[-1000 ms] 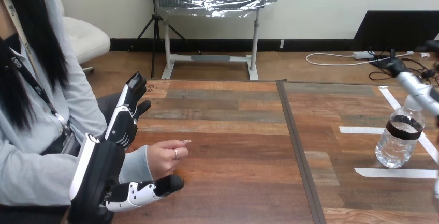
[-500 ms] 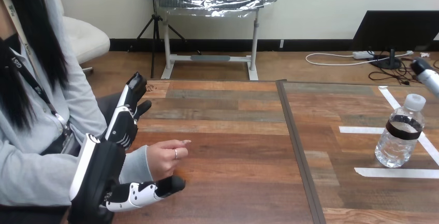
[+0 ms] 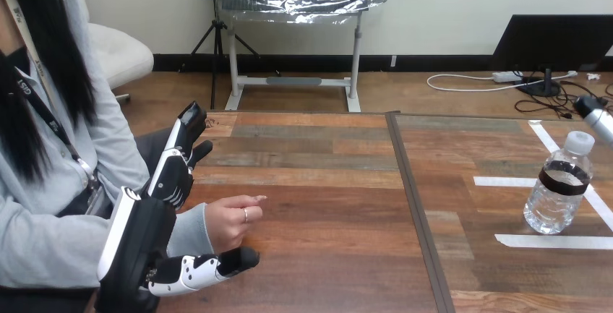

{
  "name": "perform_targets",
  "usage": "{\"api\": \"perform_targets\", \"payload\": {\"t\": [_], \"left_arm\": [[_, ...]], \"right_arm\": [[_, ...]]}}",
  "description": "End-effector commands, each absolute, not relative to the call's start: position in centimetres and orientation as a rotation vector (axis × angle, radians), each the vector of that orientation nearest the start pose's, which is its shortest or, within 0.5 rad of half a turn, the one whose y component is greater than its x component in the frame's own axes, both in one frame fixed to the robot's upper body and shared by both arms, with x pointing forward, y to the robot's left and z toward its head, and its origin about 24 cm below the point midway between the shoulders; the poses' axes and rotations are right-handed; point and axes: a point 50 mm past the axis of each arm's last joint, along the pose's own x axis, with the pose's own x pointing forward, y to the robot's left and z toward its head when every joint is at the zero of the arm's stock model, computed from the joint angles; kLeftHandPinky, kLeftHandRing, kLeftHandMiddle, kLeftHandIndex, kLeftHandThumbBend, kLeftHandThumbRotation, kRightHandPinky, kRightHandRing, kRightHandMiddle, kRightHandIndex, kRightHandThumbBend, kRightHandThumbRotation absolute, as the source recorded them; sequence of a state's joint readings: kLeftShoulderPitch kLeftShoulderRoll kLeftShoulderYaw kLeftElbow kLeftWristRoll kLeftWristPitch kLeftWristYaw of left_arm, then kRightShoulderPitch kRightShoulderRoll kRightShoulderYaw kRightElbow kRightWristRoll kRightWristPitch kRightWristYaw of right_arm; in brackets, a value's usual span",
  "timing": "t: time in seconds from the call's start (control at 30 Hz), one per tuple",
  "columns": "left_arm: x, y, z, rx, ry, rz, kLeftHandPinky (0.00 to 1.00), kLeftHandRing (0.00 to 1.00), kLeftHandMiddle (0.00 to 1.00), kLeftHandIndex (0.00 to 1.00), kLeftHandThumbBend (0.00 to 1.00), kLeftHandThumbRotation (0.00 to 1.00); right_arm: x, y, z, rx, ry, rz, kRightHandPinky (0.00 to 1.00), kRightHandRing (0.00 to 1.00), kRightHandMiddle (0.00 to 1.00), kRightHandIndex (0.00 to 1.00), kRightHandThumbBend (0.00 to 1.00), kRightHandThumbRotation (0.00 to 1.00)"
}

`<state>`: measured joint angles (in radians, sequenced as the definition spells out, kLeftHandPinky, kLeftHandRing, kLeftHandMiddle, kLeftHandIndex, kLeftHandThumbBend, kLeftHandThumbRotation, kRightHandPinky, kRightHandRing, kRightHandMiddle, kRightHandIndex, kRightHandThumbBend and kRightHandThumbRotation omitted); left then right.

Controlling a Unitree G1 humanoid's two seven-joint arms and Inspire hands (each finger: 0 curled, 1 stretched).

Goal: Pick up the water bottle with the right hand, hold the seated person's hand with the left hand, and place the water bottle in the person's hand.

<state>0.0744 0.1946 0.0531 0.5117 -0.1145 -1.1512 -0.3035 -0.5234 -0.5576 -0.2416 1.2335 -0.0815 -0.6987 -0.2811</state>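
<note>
Water bottle [image 3: 560,190] of clear ribbed plastic stands on woodgrain table [image 3: 325,183].

Surface: wooden table [image 3: 318,183], its plank-patterned top in mixed light and dark browns, made of two sections side by side. A dark seam [image 3: 416,204] divides them, running from the far edge to the near edge and leaning rightward as it comes nearer.

The right section carries white tape, flat on the wood. The far strip [image 3: 502,181] lies crosswise. The near strip [image 3: 553,241] runs parallel to it, closer to the near edge. The diagonal strip [image 3: 547,138] starts near the far edge and slants toward the view's right edge.
</note>
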Motion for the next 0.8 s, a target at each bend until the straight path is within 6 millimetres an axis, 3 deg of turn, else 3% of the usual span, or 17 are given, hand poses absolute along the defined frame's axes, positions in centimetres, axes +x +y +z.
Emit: {"api": "perform_targets", "payload": {"t": [0.0, 0.5, 0.77], "left_arm": [[20.3, 19.8, 3.5, 0.228, -0.616, -0.212, 0.93, 0.99, 1.0, 1.0, 1.0, 0.53], [20.3, 19.9, 3.6, 0.232, -0.619, -0.212, 0.93, 0.99, 1.0, 1.0, 1.0, 0.54], [20.2, 19.9, 3.6, 0.229, -0.621, -0.214, 0.94, 1.0, 1.0, 1.0, 1.0, 0.53]], "right_arm": [[30.6, -34.6, 8.4, -0.45, -0.181, -0.589, 0.87, 0.91, 0.85, 0.97, 1.0, 0.45], [30.3, -34.8, 6.6, -0.461, -0.048, -0.588, 0.86, 0.9, 0.85, 0.95, 1.0, 0.48], [30.2, -34.7, 5.7, -0.462, 0.021, -0.57, 0.79, 0.87, 0.85, 0.94, 1.0, 0.48]]}}
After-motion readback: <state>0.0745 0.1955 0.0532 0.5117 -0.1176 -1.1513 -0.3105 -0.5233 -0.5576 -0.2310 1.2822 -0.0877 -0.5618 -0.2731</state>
